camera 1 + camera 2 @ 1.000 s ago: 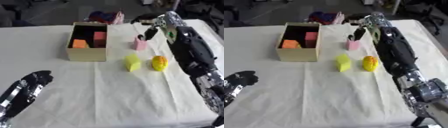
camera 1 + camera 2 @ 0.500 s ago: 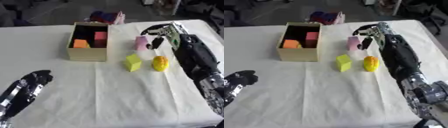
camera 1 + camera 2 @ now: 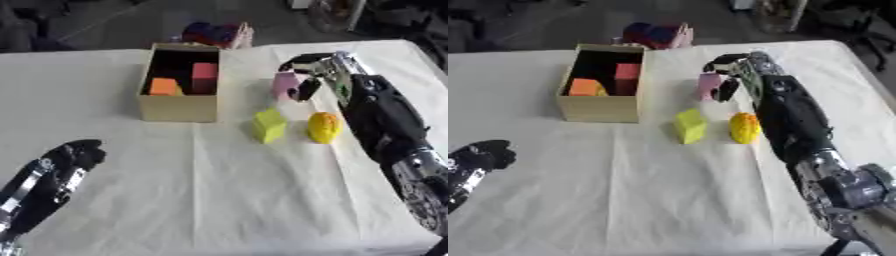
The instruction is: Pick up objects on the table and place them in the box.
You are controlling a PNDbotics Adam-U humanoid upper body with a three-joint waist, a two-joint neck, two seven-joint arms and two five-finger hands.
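Note:
A pink block stands on the white tablecloth to the right of the cardboard box. My right hand is at the block, fingers arched over its top and thumb curled against its right side. The box holds an orange block and a red block. In front of the pink block lie a yellow-green block and a lumpy orange-yellow object. Down at the lower left my left hand rests open, away from everything.
A heap of red, blue and pink things lies behind the box at the table's far edge. My right forearm runs along the right side, next to the orange-yellow object. Dark floor and chair parts lie beyond the table.
My right hand has dropped from above and behind the pink block down to it, and its fingers are still open at the block. The block stays where it was. The left hand has not moved.

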